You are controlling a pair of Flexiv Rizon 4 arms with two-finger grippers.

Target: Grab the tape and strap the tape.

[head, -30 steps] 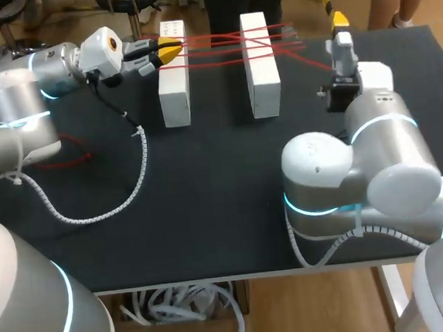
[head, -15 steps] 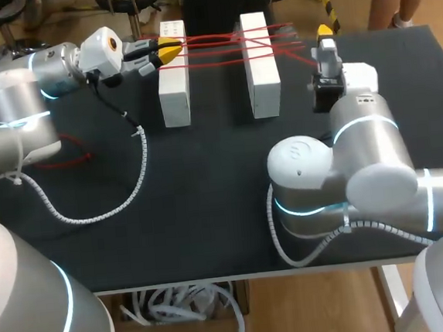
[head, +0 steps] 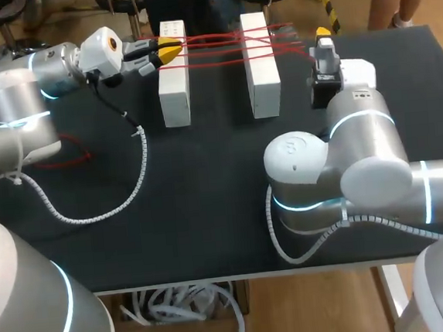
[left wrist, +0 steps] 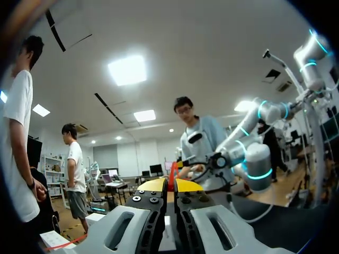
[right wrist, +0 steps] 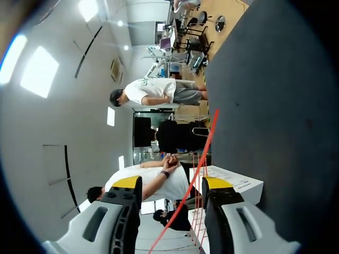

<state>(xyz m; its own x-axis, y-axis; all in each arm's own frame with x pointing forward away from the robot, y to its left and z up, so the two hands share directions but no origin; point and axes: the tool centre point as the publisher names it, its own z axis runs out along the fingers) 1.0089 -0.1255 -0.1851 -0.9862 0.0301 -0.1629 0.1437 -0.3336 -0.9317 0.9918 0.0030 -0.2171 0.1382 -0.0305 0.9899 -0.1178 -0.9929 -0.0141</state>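
Upper centre: the red tape [head: 219, 45] runs left–right across two white blocks [head: 175, 92]. The left gripper [head: 169, 53] pinches its end, fingers closed; the right gripper [head: 323, 33], fingers apart, straddles it without contact.

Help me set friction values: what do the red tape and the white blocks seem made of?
The red tape looks thin and flexible, likely plastic or elastic: it stretches taut in narrow lines. The white blocks look rigid, matte, crisp-edged, perhaps foam or painted wood; unclear which.
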